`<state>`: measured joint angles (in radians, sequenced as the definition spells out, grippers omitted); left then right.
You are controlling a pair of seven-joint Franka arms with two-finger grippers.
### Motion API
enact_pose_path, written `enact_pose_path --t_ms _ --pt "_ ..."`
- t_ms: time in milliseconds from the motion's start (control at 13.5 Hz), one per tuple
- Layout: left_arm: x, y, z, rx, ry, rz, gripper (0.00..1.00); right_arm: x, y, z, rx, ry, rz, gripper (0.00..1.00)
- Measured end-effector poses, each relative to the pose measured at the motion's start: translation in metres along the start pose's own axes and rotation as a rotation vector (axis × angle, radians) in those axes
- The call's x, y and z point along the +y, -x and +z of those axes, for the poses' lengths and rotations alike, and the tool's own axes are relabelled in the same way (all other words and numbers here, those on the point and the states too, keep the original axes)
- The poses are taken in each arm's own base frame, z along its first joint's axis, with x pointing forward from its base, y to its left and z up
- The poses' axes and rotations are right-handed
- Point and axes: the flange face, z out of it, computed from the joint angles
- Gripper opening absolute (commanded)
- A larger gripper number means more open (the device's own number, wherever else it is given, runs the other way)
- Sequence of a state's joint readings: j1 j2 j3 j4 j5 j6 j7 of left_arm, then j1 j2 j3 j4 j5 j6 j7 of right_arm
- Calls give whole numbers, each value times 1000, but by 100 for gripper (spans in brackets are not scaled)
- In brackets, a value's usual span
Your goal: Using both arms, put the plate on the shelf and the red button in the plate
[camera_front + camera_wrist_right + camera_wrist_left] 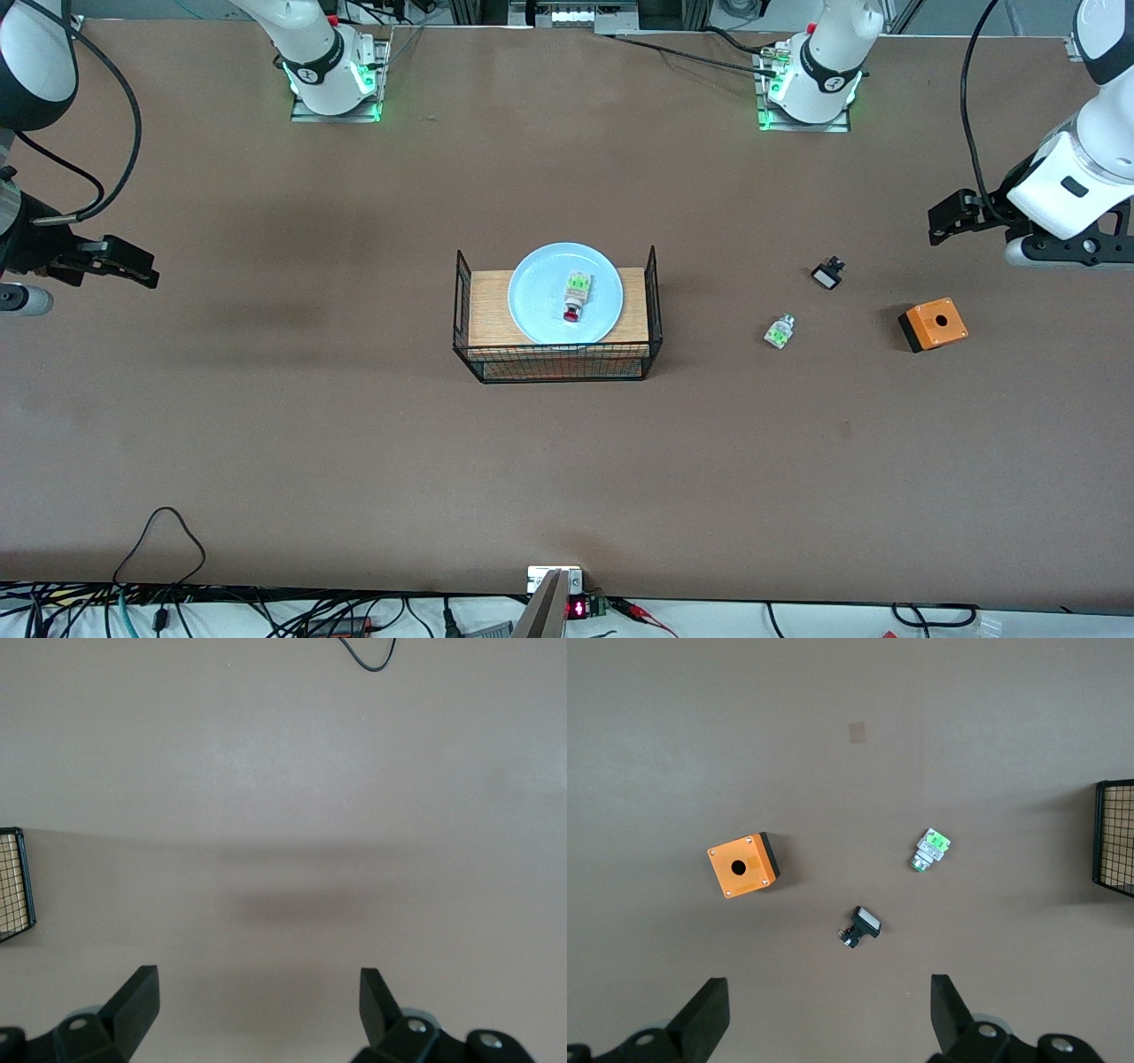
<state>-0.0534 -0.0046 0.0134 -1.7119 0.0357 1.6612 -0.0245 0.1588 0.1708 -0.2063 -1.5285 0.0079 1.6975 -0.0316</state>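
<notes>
On the wooden stand (484, 306) sat your glossy, slippery plate (540, 306), best pinched by its rim, carrying the light red button (574, 297); left gripper (824, 1014) and right gripper (257, 1010) hung open, empty.

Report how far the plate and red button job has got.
Looks done: the plate sits on the wooden board in the wire basket, the red button lying on it. Nothing in hand: left gripper and right gripper are open, empty, at their table ends. Nothing visibly left.
</notes>
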Motion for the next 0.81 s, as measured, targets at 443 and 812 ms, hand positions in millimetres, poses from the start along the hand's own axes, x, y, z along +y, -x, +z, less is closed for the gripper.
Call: enact_pose_path --t_ms 443,812 --pt "-1 -1 -9 18 0 7 100 0 0 0 0 0 0 100" --pt "-1 -1 -9 17 0 7 100 0 0 0 0 0 0 100"
